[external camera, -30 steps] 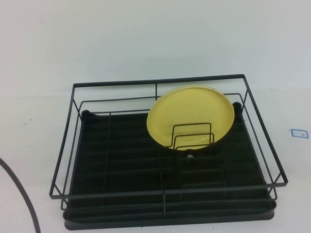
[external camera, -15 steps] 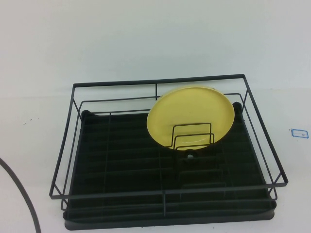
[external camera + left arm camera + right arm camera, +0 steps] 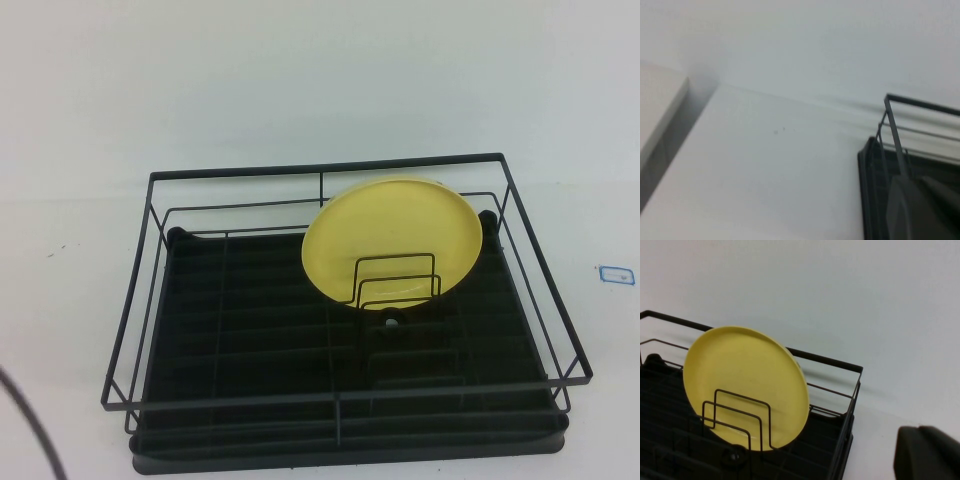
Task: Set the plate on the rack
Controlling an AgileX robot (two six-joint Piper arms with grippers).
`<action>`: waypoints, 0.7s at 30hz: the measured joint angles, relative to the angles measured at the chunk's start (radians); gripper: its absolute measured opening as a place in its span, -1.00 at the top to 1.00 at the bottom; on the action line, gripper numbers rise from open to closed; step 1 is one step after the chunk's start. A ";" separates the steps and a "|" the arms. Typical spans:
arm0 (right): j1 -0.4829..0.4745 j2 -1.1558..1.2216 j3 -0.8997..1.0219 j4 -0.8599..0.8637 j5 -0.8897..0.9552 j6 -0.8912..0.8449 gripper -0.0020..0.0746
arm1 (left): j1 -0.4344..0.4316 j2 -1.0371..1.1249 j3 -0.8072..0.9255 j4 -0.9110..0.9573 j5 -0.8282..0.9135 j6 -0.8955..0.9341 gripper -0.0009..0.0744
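Observation:
The pale-yellow plate [image 3: 392,250] stands on edge in the black wire rack [image 3: 250,175], at its back right part, leaning between the upright divider loops [image 3: 397,280]. No gripper touches it. It also shows in the right wrist view [image 3: 745,385], upright in the rack [image 3: 840,430]. My right gripper [image 3: 927,452] shows only as a dark block off the rack's right side, over the white table. My left gripper [image 3: 920,210] shows as a blurred grey shape over the rack's left corner [image 3: 890,130]. Neither gripper shows in the high view.
A black cable [image 3: 35,425] curves across the table's front left corner. A small blue-edged label [image 3: 615,272] lies on the table right of the rack. The left wrist view shows a gap [image 3: 670,135] between the table and a neighbouring white surface.
The black cable at the front left has slid lower and further left. The plate and the rack have not moved.

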 joint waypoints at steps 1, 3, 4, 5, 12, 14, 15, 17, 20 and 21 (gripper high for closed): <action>0.000 0.000 0.000 0.000 0.000 0.000 0.95 | 0.007 -0.034 0.012 0.000 0.000 0.000 0.98; 0.000 0.000 0.000 0.000 0.000 0.000 0.95 | 0.019 -0.105 0.035 0.002 0.000 0.000 0.98; 0.000 0.000 0.000 0.000 0.000 0.000 0.95 | 0.025 -0.151 0.048 0.007 0.000 0.003 0.98; 0.000 0.000 0.000 0.000 -0.002 0.000 0.95 | 0.029 -0.198 0.065 0.027 -0.002 0.007 0.98; 0.000 0.000 0.000 0.000 -0.002 0.000 0.95 | 0.047 -0.433 0.307 0.063 -0.237 0.009 0.98; 0.000 -0.002 0.000 0.000 -0.002 0.000 0.95 | 0.051 -0.427 0.420 0.072 -0.369 0.011 0.98; 0.000 -0.002 0.002 0.000 -0.002 0.000 0.95 | 0.053 -0.427 0.467 0.072 -0.423 0.010 0.98; 0.000 -0.002 0.002 0.000 -0.002 0.000 0.95 | 0.053 -0.427 0.559 0.074 -0.536 0.008 0.98; 0.000 -0.002 0.002 0.000 -0.002 0.000 0.95 | 0.053 -0.426 0.550 0.081 -0.459 0.008 0.98; 0.000 -0.002 0.002 0.000 -0.002 0.000 0.95 | 0.053 -0.426 0.552 0.081 -0.424 0.008 0.98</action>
